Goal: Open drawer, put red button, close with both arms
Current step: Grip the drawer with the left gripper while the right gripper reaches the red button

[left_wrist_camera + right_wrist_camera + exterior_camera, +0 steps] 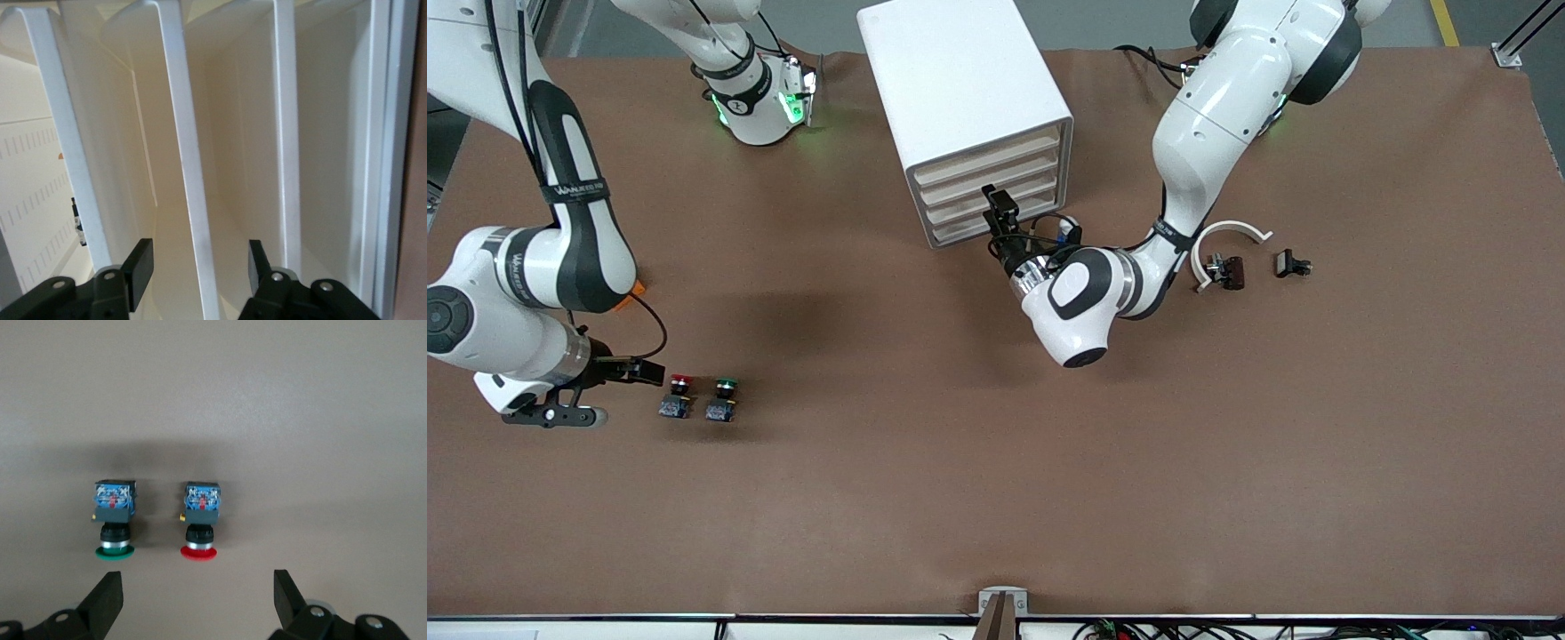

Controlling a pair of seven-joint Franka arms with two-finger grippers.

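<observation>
The white cabinet (960, 89) stands at the table's robot side, its four cream drawer fronts (996, 191) all shut. My left gripper (994, 206) is right at those fronts. In the left wrist view it (200, 267) is open, with one drawer's white lip (190, 193) between its fingers (139, 267), not touching either. The red button (679, 396) lies on the table toward the right arm's end, beside the green-capped one (722, 398). My right gripper (656, 373) is open and empty just short of the red cap. The right wrist view shows it (197, 597) facing the red button (200, 517).
The green button (115, 520) lies a finger's width from the red one. Toward the left arm's end lie a white curved piece (1223, 244) and two small black parts (1227, 271) (1292, 264). An orange bit (636, 289) shows by the right arm's forearm.
</observation>
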